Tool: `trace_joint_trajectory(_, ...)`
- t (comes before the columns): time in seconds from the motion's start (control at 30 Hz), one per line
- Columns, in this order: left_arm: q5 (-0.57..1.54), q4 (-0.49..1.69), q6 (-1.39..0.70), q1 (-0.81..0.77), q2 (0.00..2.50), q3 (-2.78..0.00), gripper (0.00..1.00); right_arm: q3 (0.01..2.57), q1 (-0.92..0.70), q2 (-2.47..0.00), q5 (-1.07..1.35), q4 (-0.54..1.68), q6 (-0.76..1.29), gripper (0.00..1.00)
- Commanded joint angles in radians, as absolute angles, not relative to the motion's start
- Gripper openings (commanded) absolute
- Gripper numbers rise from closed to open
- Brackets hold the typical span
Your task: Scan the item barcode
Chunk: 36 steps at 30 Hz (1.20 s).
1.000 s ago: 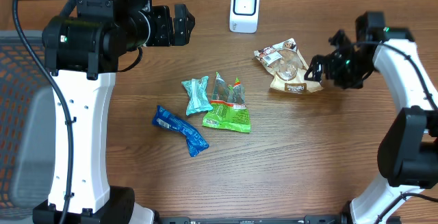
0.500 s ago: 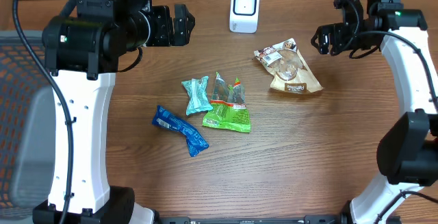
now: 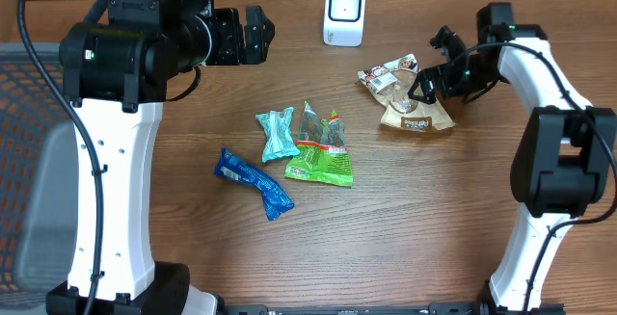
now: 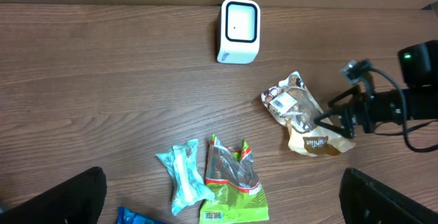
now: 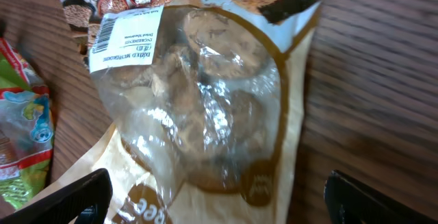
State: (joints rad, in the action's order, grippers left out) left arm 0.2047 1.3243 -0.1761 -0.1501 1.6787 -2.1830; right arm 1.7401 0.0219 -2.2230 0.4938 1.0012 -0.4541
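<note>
approach phase – pick-up of the item has not yet taken place. right gripper (image 3: 425, 86) is at the right edge of the tan clear-window pouch (image 3: 410, 101), jaws spread fully and grasping nothing; the overhead view does not settle whether a fingertip touches the film. the pouch lies flat on the wooden table (image 3: 434, 219), right of centre, near the white barcode scanner (image 3: 344, 13) but apart from it. a white printed label (image 5: 123, 40) sits on the pouch's upper face, toward its far end.

left gripper (image 3: 254, 34) is raised over the back left of the table, jaws released and empty. green packet (image 3: 321, 158), teal packet (image 3: 278, 134) and blue packet (image 3: 254, 182) lie grouped at centre, well apart from the pouch.

next move, as judged: lower the right gripper, close on a pouch edge away from the label, lift – then turn the label face toward the scanner window. the film looks slippery and crumpled; a shallow pinch may slide off.
</note>
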Motion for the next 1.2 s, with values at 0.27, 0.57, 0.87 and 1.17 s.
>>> trace_joint_trajectory(0.27, 0.203, 1.324, -0.157, -0.151, 1.680, -2.181, 1.00, 1.674, -0.014, -2.321, 0.517, 0.881, -0.313, 0.93)
trace_joint_trajectory(0.57, 0.203, 1.324, -0.157, -0.151, 1.680, -2.181, 1.00, 1.550, -0.044, -2.321, 0.506, 0.799, -0.230, 0.70)
trace_joint_trajectory(0.87, 0.203, 1.324, -0.157, -0.151, 1.680, -2.181, 1.00, 1.539, -0.045, -2.321, 0.499, 0.780, -0.068, 0.04)
trace_joint_trajectory(1.17, 0.203, 1.324, -0.157, -0.151, 1.680, -2.181, 1.00, 1.647, -0.022, -2.211, 0.516, 0.965, -0.025, 0.04)
